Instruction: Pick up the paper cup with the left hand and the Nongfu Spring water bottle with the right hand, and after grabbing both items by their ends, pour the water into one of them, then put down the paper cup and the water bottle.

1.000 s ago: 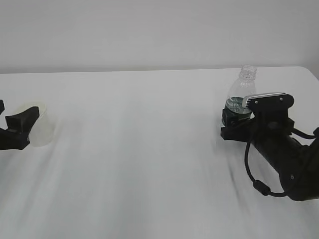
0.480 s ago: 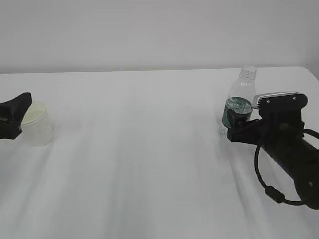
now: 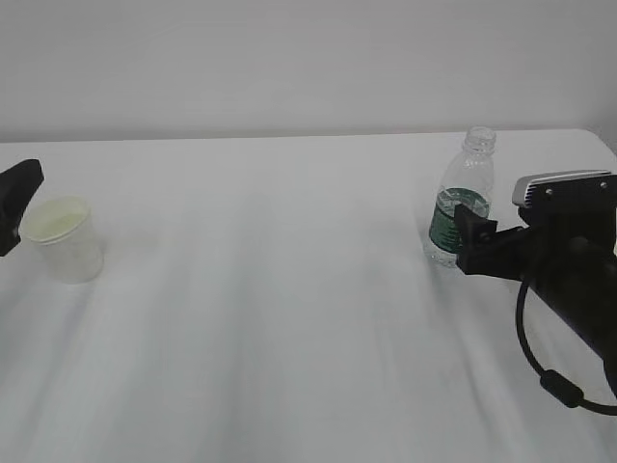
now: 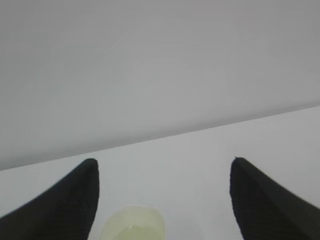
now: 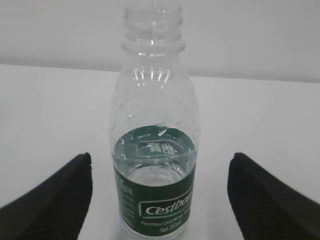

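The paper cup (image 3: 63, 237) stands upright at about nine o'clock on the smooth matte white table (image 3: 289, 318), a small tapered shape with a thin rolled rim and a pale cream-yellow inside. In the left wrist view its rim (image 4: 133, 225) sits low between the two dark, wedge-shaped fingers (image 4: 65, 202), apart from both. The left hand (image 3: 17, 201) shows in the exterior view only as a black tip at the far left edge, just beside the cup's rim and not touching it; its jaws are spread wide and released, gripping nothing.

At about three o'clock the C'estbon water bottle (image 3: 461, 201) stands upright: clear ribbed plastic, an uncapped threaded neck, a glossy dark green label band with white print round its middle. The water (image 5: 155, 175) reaches roughly to the top of that label, its surface catching light. The right hand (image 3: 487, 246), matte black with a silver-grey plate on its wrist and a looping black cable (image 3: 549, 371), sits just beside the bottle's lower half. Its fingers (image 5: 265, 200) stand wide on either side of the bottle, clear of the plastic, holding nothing.
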Available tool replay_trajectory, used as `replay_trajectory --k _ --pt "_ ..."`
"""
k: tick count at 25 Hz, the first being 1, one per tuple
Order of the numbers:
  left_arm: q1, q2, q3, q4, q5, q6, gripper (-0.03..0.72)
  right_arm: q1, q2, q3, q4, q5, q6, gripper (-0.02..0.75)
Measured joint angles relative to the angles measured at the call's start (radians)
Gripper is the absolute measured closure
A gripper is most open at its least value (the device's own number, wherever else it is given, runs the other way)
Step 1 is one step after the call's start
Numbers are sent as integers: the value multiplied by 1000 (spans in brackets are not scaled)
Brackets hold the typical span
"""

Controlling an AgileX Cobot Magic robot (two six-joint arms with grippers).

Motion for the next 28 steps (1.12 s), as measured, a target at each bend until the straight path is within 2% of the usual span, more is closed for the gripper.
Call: replay_trajectory --k 19,28 --pt "0 -282 5 0 182 -43 113 0 -238 69 -6 3 -4 119" --pt "0 -437 5 -19 320 -59 119 0 -418 71 -6 144 -51 126"
